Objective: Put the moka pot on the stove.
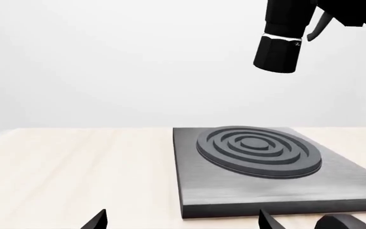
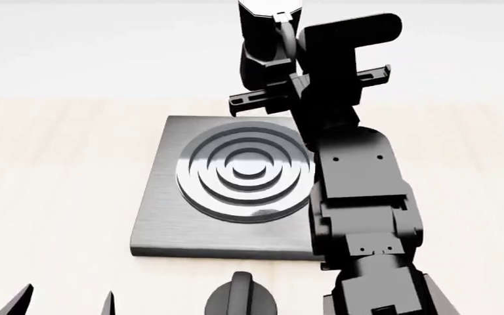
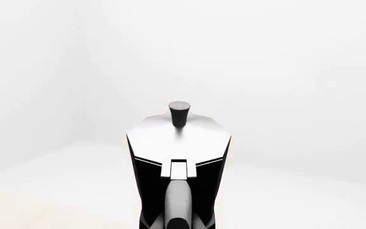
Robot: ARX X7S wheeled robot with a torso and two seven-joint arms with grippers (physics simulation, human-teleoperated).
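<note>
The moka pot (image 1: 277, 47), black and faceted with a silvery lid (image 3: 177, 138), hangs in the air, tilted, high above the far side of the stove (image 1: 335, 191). My right gripper (image 2: 287, 39) is shut on its curved handle (image 3: 177, 200). The stove (image 2: 160, 216) is a flat grey square plate with a raised ring burner (image 2: 245, 172), and nothing stands on it. My left gripper (image 1: 183, 224) is open and empty, low over the table just in front of the stove's near edge; its two fingertips (image 2: 16, 302) show at the bottom left of the head view.
A squat black knob (image 2: 239, 298) sits on the light wooden table (image 2: 50, 170) in front of the stove's near edge, also showing as the knob (image 1: 342, 222) beside my left fingertip. My right arm (image 2: 361, 197) reaches over the stove's right side.
</note>
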